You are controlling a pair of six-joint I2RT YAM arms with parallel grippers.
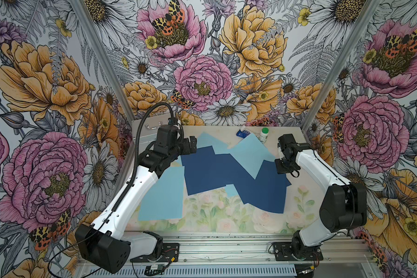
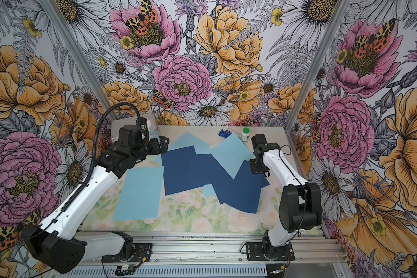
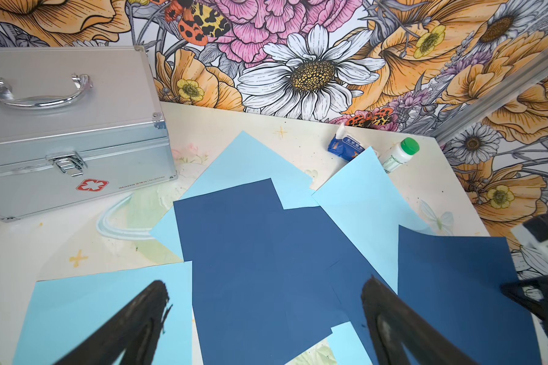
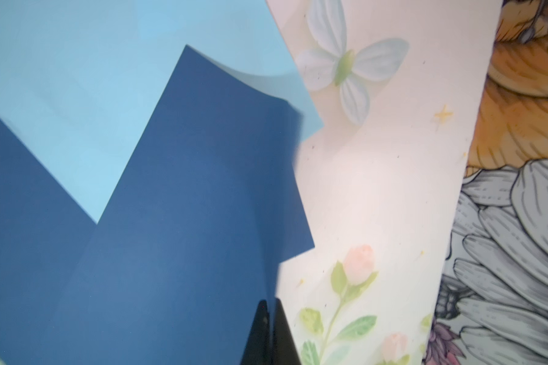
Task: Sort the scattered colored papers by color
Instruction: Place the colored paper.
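Our right gripper (image 4: 271,319) is shut on the edge of a navy sheet (image 4: 184,202) at the right side of the counter (image 1: 210,216). In the right wrist view this sheet curves upward near the grip, so we judge it is lifted a little, probably to separate it from the light blue sheet (image 4: 76,94) which it partly covers.

Our left gripper (image 3: 266,300) has its jaws wide and holds nothing. It hangs above the pile, over the border between a large light blue sheet (image 1: 161,197) and the navy sheets (image 1: 202,173) in the middle. We think it waits there, ready to take or press the next paper.

The papers are not yet sorted: navy and light blue sheets overlap across the middle of the counter in both top views. Only the large light blue sheet at the left lies mostly apart.

The left arm (image 1: 130,192) reaches forward and bends inward at the wrist. The right arm (image 1: 315,168) is folded, its wrist turned down to the paper.
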